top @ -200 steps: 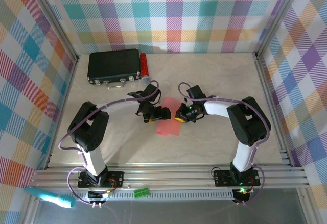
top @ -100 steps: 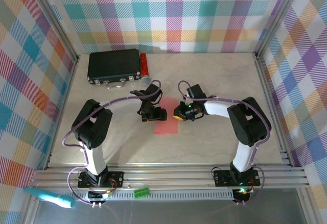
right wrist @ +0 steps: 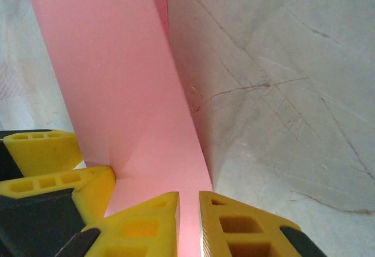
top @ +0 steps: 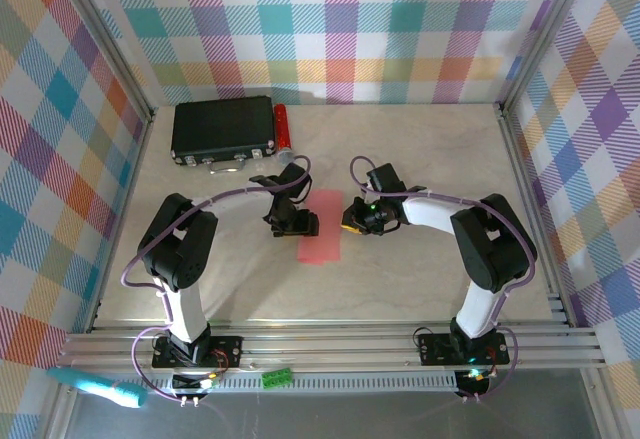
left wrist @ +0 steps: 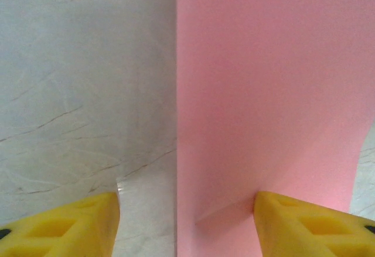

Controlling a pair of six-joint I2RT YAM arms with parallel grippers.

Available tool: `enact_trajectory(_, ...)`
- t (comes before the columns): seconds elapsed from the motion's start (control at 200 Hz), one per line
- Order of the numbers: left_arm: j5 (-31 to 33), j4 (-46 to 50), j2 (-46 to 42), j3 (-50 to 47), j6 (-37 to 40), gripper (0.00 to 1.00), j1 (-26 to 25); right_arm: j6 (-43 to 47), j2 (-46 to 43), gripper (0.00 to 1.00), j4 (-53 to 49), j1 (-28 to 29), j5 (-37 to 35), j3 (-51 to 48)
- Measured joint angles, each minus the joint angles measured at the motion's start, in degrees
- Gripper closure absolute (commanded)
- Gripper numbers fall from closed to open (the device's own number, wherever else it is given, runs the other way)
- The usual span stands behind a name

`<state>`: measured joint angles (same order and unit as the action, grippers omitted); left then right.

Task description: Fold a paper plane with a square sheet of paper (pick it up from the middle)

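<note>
The pale marbled tabletop (top: 420,149) takes up the middle of the top view. A black box (top: 222,126) lies in its upper left corner. The 2 arms reach in from the bottom edge: the left arm (top: 180,249) bends toward the centre from the lower left, and the right arm (top: 480,234) from the lower right.

The square sheet of paper (top: 320,231) lies between their tips, just left of the frame's centre. It looks like a narrow pink upright rectangle, well apart from the box.

The left gripper (top: 303,222) is at the sheet's upper left edge. In the left wrist view its 2 yellow fingers (left wrist: 304,222) stand wide apart at the bottom corners. The sheet's straight left edge runs down between them. The finger at the lower right touches the pink surface and the other rests over bare tabletop.

The right gripper (top: 350,219) is at the sheet's upper right edge. In the right wrist view its fingers (right wrist: 234,225) are drawn nearly together at the bottom of the frame. A thin strip of pink fills the slit between them, but they do not pinch the paper. A fold line runs up the sheet from there.

A small red cylinder (top: 283,127) lies just beside the box's right end.
</note>
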<state>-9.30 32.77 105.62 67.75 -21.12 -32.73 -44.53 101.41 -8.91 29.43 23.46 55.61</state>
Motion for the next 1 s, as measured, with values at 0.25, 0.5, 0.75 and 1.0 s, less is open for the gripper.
enact_trajectory(0.25, -0.1, 0.2, -0.1, -0.3, 1.5, 0.49, 0.3, 0.0, 0.2, 0.82, 0.3, 0.7, 1.6, 0.0)
enact_trajectory(0.5, -0.2, 0.3, -0.7, -0.9, 2.2, 0.52, 1.2, 0.0, 3.5, 0.82, 0.3, 2.6, 3.1, 2.2)
enact_trajectory(0.75, -0.7, 0.2, -1.4, -0.9, 2.4, 0.54, 1.4, 0.0, 6.7, 0.82, 0.3, 3.6, 3.9, 4.5)
enact_trajectory(1.0, -1.3, 0.1, -1.9, -1.2, 2.3, 0.57, 1.5, -0.1, 5.4, 0.69, -0.2, 3.6, 0.7, 4.0)
